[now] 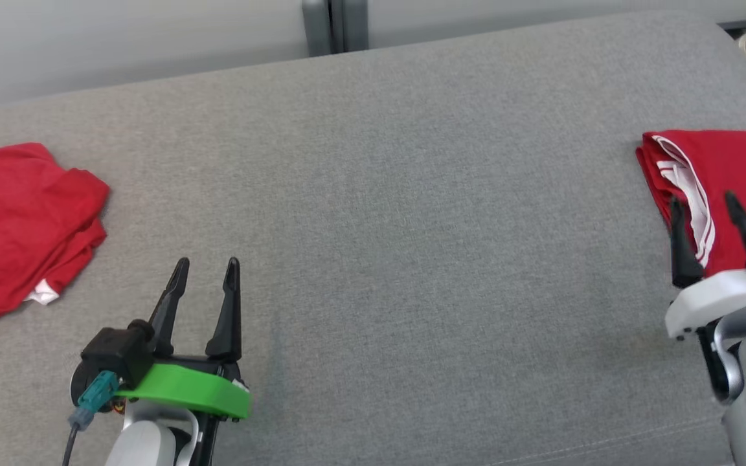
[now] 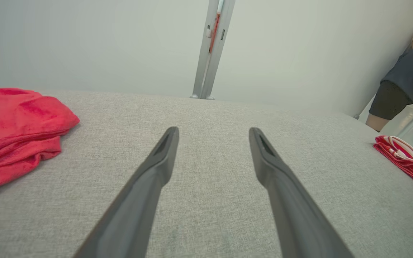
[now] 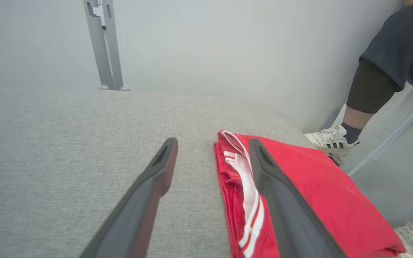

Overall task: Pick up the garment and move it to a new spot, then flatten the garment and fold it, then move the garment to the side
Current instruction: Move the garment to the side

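I read the step in hand as the last one, moving the garment to the side, and I judge it complete or close to it. The folded red garment [image 1: 729,188] lies flat at the right end of the grey upholstered surface [image 1: 379,226], close to that surface's right edge. The right gripper [image 1: 702,200] hangs over the garment's near left corner with its jaws wide and nothing between them. In the right wrist view, one finger crosses above the red cloth and the other above bare grey fabric. The left gripper [image 1: 208,262] is also wide and empty, low over the bare surface and well apart from both pieces of cloth. A second, crumpled red garment [image 1: 17,220] lies at the far left. If that one is due for the same cycle, the next move calls for lifting the right arm straight clear so a fingertip does not drag the folded layers. The left gripper then goes to a raised ridge of the crumpled cloth. The folded garment's layered edge, with its white stripes, faces the robot's left, toward the middle of the surface. Its long axis appears to run near to far, roughly along the right gripper's fingers. The head view cuts off its right part, so I hold that loosely.
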Available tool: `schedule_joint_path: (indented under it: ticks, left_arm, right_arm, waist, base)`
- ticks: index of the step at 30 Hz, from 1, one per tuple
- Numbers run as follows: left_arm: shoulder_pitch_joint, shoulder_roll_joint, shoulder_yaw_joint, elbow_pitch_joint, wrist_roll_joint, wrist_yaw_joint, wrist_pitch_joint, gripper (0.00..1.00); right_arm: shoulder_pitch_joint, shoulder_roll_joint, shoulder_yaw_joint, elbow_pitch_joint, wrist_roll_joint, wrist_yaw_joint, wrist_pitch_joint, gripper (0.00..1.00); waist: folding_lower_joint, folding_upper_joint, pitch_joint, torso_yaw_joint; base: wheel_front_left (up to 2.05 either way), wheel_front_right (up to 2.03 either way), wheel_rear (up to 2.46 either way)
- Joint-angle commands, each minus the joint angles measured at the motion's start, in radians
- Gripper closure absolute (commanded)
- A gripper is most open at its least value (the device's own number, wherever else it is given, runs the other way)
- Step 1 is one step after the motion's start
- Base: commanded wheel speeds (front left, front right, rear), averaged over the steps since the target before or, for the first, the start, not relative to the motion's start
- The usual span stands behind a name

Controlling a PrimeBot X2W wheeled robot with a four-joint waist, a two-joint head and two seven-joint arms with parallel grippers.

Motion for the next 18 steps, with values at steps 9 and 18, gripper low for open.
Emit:
schedule_joint_path:
  ticks: [9,18]
  left_arm:
    - [0.09,-0.017,0.042,0.049,0.002,-0.003,0.0,0.0]
    - [0.117,-0.021,0.114,0.084,0.021,-0.003,0.0,0.0]
  right_arm:
    - [0.267,0.151,-0.021,-0.317,0.014,-0.002,0.111,0.0]
    - [0.349,0.201,0.004,-0.397,0.033,-0.002,0.139,0.0]
  waist:
    - [0.0,0.0,-0.176,0.116]
    - [0.0,0.0,-0.194,0.135]
  base:
    - [0.0,0.0,0.0]
    - [0.0,0.0,0.0]
